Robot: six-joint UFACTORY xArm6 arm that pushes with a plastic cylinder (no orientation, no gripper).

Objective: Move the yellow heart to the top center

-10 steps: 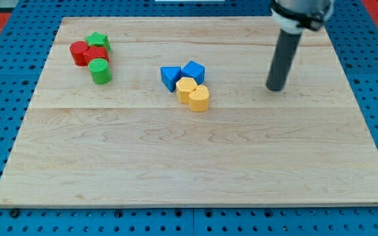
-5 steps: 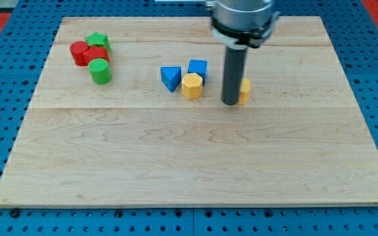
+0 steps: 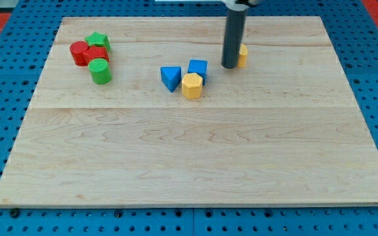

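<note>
The yellow heart (image 3: 241,55) had just travelled from mid-tabletop toward the far edge, half hidden just right of our tip (image 3: 230,67) and touching it. We carried no pincer, so there was no grasp to report. The yellow hexagon (image 3: 192,86), blue cube (image 3: 197,67) and blue triangle (image 3: 170,77) stayed behind on the tabletop (image 3: 176,170); we judged a leftward nudge remained.

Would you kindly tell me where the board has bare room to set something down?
The whole bottom half of the board is bare, as is the right side past my tip and the yellow heart beside it. It is crowded at the top left, around the red and green cluster, and mid-top by the blue triangle, blue cube and yellow hexagon.
</note>
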